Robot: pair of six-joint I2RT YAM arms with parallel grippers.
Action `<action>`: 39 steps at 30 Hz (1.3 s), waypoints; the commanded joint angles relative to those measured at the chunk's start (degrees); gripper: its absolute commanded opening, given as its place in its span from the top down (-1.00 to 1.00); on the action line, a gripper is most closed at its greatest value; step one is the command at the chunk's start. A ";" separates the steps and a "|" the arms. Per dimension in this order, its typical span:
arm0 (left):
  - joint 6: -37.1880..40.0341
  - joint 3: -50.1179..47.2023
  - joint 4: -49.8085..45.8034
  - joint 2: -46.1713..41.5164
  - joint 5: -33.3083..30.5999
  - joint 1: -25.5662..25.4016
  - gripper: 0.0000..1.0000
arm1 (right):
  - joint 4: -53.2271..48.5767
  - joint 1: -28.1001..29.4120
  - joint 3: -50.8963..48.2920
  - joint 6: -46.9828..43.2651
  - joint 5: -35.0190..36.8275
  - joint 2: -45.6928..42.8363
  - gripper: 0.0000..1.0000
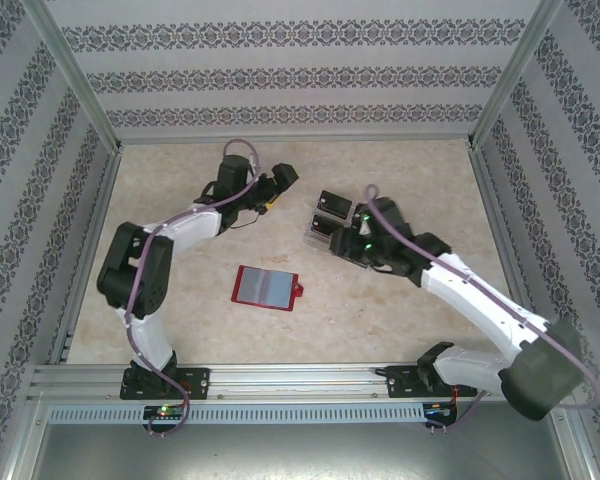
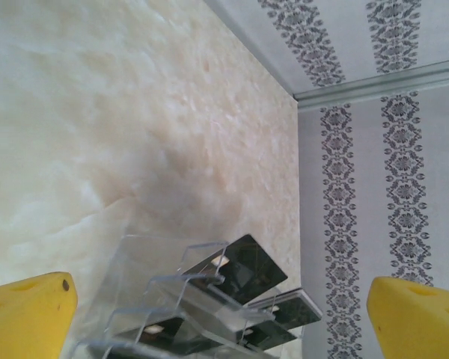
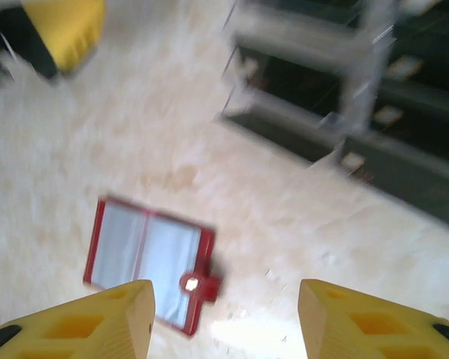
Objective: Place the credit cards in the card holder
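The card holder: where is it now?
In the top view the card holder lies open near the middle of the table, nearer the front edge than the clear tray and to its left.

Open red card holder (image 1: 265, 288), black cards (image 1: 333, 203) apart

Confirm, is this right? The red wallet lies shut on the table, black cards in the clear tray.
No. The red wallet lies open, clear sleeves up, as the right wrist view shows. It is on the table, and the black cards are in the clear tray.
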 commanded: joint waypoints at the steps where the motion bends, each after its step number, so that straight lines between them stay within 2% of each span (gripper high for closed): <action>1: 7.35 -3.19 -11.60 -7.50 -4.49 1.05 -1.00 | -0.49 6.54 1.25 0.33 4.35 5.98 -0.11; 6: 13.83 -9.79 -24.21 -18.60 -12.06 1.55 -1.00 | -0.91 13.79 5.33 -2.40 6.54 16.26 -0.13; 10: 13.91 -16.68 -26.54 -26.65 -14.87 2.09 -1.00 | -0.76 16.16 7.35 -3.76 7.22 21.67 -0.13; 16: 14.04 -22.32 -29.84 -33.27 -15.83 2.14 -1.00 | -0.04 17.08 8.15 -4.64 7.89 27.35 -0.13; 23: 14.52 -25.40 -31.28 -35.61 -15.20 2.10 -1.00 | 0.65 16.52 7.84 -5.59 10.67 31.77 -0.08; 29: 14.73 -26.18 -31.80 -35.98 -14.60 1.95 -1.00 | 1.29 13.87 5.68 -6.16 11.40 30.53 -0.01; 39: 15.97 -25.50 -33.14 -35.46 -15.22 -0.22 -1.00 | -0.09 9.25 4.80 -9.02 10.58 27.60 -0.03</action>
